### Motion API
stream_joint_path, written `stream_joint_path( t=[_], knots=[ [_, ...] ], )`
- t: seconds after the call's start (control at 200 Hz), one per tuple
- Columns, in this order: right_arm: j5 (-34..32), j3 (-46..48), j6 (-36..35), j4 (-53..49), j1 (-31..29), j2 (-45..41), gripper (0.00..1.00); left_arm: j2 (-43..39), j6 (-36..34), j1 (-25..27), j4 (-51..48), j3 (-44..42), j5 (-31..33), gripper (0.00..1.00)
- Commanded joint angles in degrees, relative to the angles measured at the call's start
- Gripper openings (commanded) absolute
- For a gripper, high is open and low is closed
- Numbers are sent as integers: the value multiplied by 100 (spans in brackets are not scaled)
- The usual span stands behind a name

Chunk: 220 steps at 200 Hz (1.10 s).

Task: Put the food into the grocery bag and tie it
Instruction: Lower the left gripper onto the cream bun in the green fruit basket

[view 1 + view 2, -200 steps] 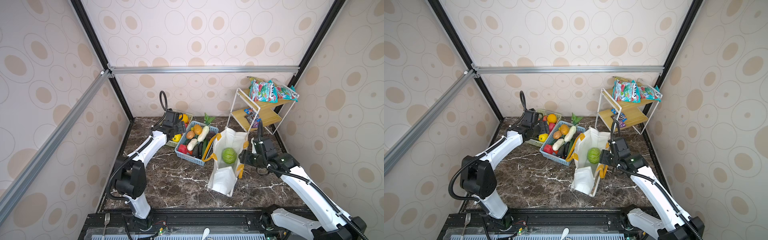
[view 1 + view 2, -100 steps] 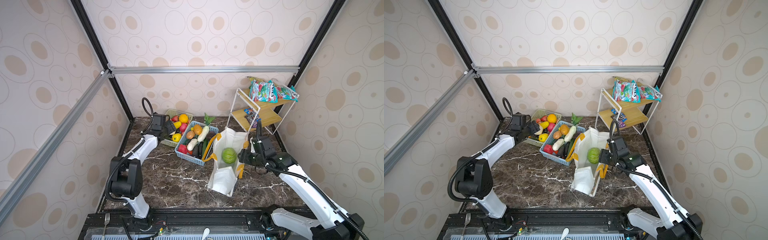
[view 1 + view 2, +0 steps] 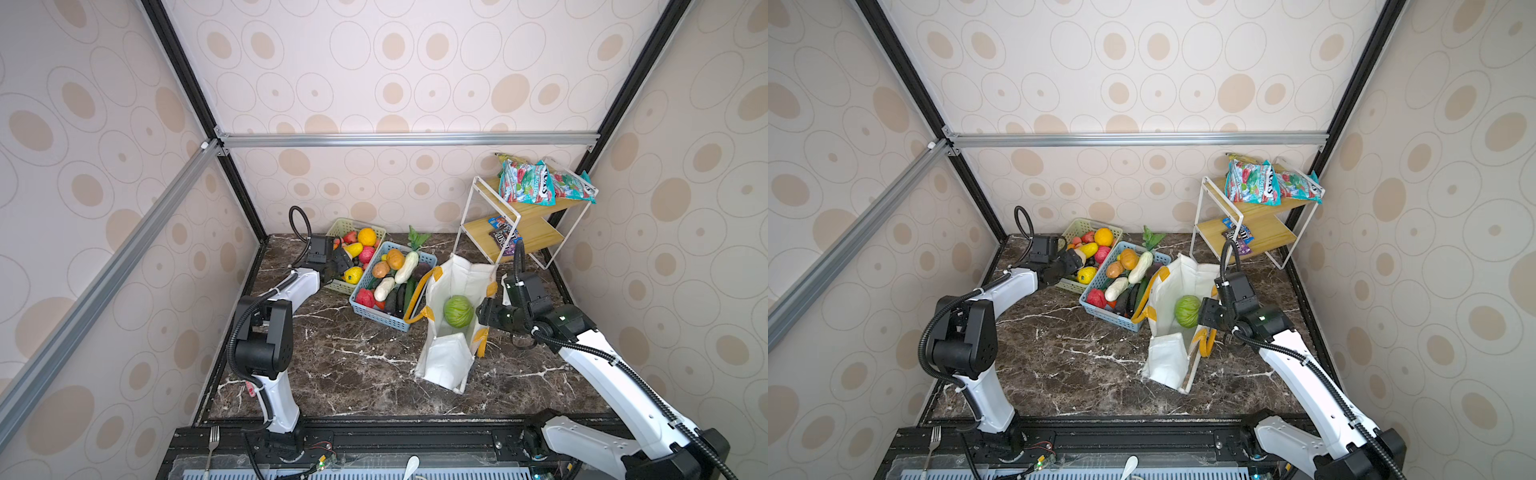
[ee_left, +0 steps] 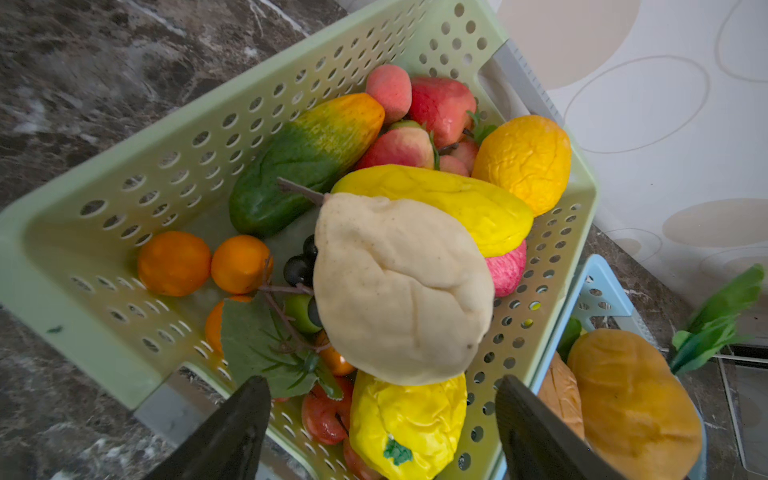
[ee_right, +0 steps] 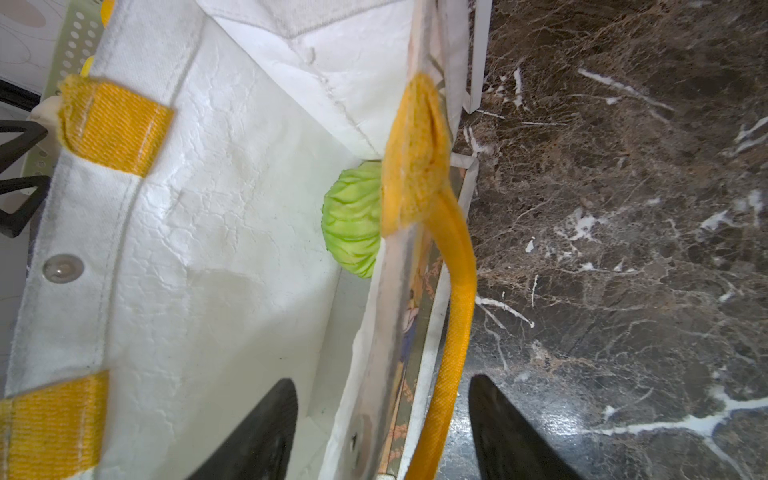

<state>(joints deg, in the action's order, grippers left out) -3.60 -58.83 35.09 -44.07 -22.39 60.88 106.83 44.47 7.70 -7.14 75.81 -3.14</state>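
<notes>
dark marble table inside a dotted wallpaper box

the tabletop (image 3: 353,365) is dark brown marble with white veins. it's boxed in by cream wallpaper (image 3: 395,83) with tan ovals, and there's a silver rail (image 3: 407,139) across the back. the grocery bag (image 3: 446,361) stands open right of the middle with a green cabbage (image 3: 458,311) inside. the other food (image 3: 406,266) sits in the pale green basket (image 3: 338,227) and light blue basket (image 3: 376,316) near the back wall. the left gripper (image 4: 381,382) hangs over the green one with jaws wide and nothing in them. the right gripper (image 5: 382,382) is parted too, straddling the bag's wall and yellow handle (image 5: 455,332) without pinching them.
</notes>
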Motion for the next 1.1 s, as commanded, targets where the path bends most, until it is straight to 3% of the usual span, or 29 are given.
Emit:
stream_joint_path(
  t=[0.0, 0.76, 1.095],
  knots=[
    [-104, 18, 110, 30, 34, -94, 69, 142, 180, -59, 187, 323, 64, 85],
    [-100, 139, 226, 83, 31, -152, 69, 728, 196, -85, 968, 500, -160, 85],
    [-102, 121, 218, 57, 33, -191, 69, 874, 82, -85, 1095, 386, -184, 75]
  ],
)
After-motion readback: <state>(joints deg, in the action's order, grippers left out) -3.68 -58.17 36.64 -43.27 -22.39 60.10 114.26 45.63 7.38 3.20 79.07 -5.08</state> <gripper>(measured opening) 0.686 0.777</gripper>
